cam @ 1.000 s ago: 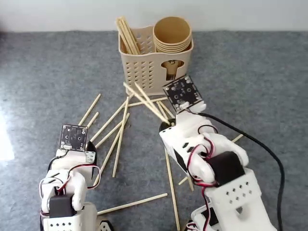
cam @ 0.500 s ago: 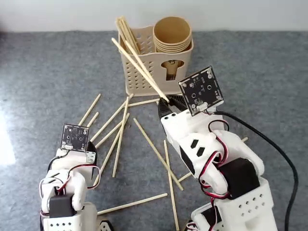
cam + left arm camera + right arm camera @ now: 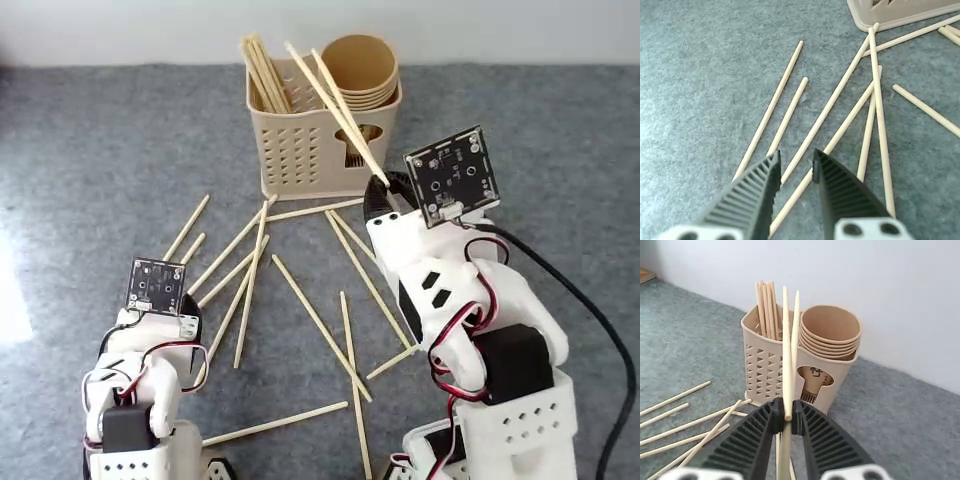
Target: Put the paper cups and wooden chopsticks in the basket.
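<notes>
The right pincer (image 3: 784, 415), clenched on two chopsticks (image 3: 786, 365), has risen off the table (image 3: 685, 340) (carrying them up); their tips now overhang the basket (image 3: 760, 365) just ahead, so release looks near.

Tabletop (image 3: 560, 130): covered from edge to edge in grey, felt-like matting with a short, mottled nap. It lies flat, with no folds or seams showing.
Wall (image 3: 500, 30): plain white and smooth, with no marks. It rises straight from the far edge of the tabletop.
Join (image 3: 900, 371): wall and matting meet in a clean, straight line, slightly shaded along the foot of the wall.
Light: soft and even, with faint shadows.
Bright patch (image 3: 10, 290): a pale, washed-out area on the matting at the left edge of the high view.
Corner sliver (image 3: 646, 275): something orange and yellow near the foot of the wall, with too little showing to tell what it is.
</notes>
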`<control>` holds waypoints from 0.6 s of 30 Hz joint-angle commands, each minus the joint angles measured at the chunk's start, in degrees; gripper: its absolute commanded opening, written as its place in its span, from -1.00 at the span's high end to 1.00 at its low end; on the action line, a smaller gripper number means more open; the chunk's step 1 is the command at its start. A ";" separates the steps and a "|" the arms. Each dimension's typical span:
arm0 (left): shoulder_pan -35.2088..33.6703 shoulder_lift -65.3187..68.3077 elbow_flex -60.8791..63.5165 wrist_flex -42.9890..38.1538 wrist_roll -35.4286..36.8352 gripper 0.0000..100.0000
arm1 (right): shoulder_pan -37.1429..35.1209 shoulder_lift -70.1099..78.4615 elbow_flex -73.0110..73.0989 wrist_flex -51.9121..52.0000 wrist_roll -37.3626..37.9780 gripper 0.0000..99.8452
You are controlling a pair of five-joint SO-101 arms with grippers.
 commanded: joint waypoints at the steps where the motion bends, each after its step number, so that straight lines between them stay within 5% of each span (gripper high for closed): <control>1: 0.00 -0.53 -0.57 0.35 -0.53 0.80 | 0.57 0.75 -2.20 0.13 1.76 0.98; 18: 0.00 -0.53 -0.57 0.35 -0.53 0.80 | 0.40 18.42 -20.66 10.07 1.58 0.98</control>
